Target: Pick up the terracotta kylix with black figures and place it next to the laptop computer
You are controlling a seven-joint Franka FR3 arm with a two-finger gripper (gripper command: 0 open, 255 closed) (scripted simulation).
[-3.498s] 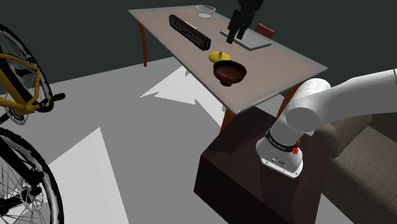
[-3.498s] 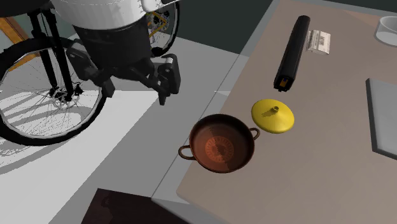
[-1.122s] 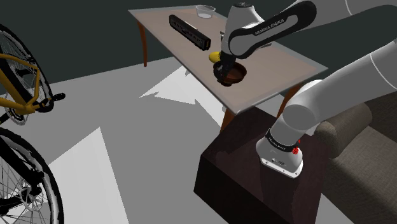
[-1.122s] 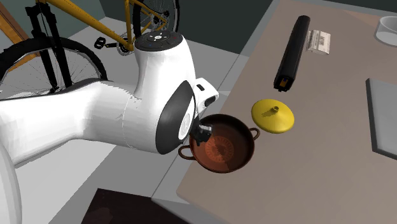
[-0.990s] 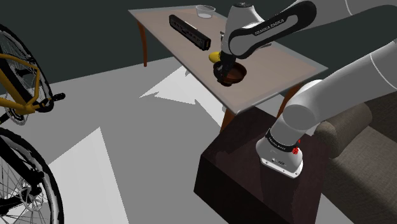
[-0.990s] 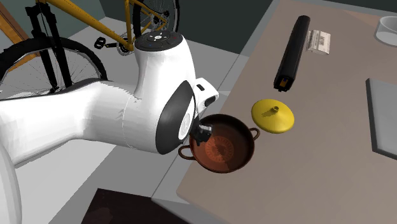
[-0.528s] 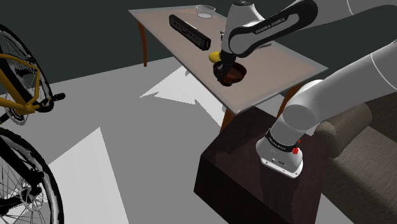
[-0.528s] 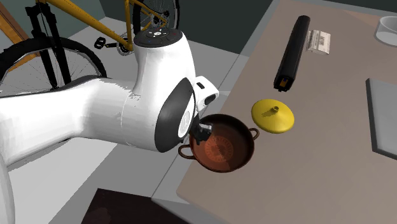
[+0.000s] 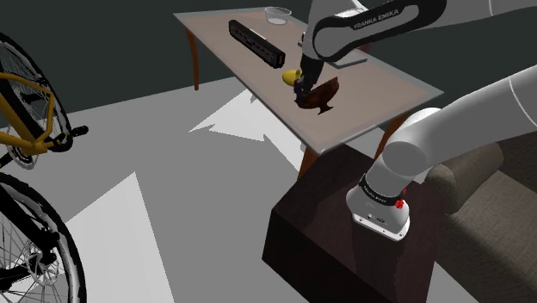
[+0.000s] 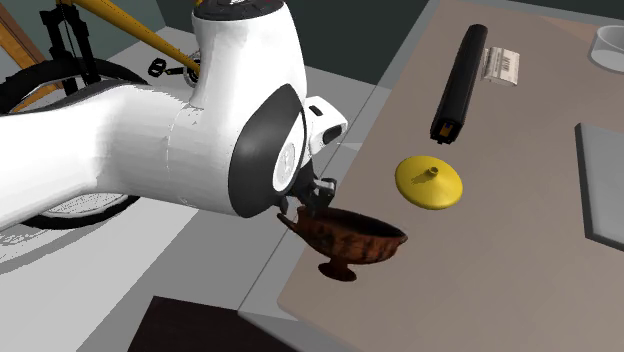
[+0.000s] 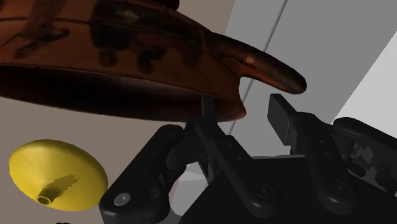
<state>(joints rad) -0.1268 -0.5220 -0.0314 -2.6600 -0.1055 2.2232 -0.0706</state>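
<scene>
The gripper (image 10: 315, 195) pinches the rim of the kylix (image 10: 350, 238) beside one looped handle. The shallow reddish-brown bowl hangs tilted just above the table (image 10: 500, 290) near its edge, stemmed foot off the matte grey-brown top. In the second exterior view a glossy yellow lid (image 10: 430, 183) with a small knob lies at the kylix's two o'clock, and the flat grey laptop (image 10: 600, 185) sits well apart toward three o'clock. The wrist view adds dark figures painted on the bowl's outside and the black fingers (image 11: 285, 118) clasping its rim. The shoulder view adds the dark boxy stand (image 9: 318, 232) and a bicycle (image 9: 34, 145) at nine o'clock
</scene>
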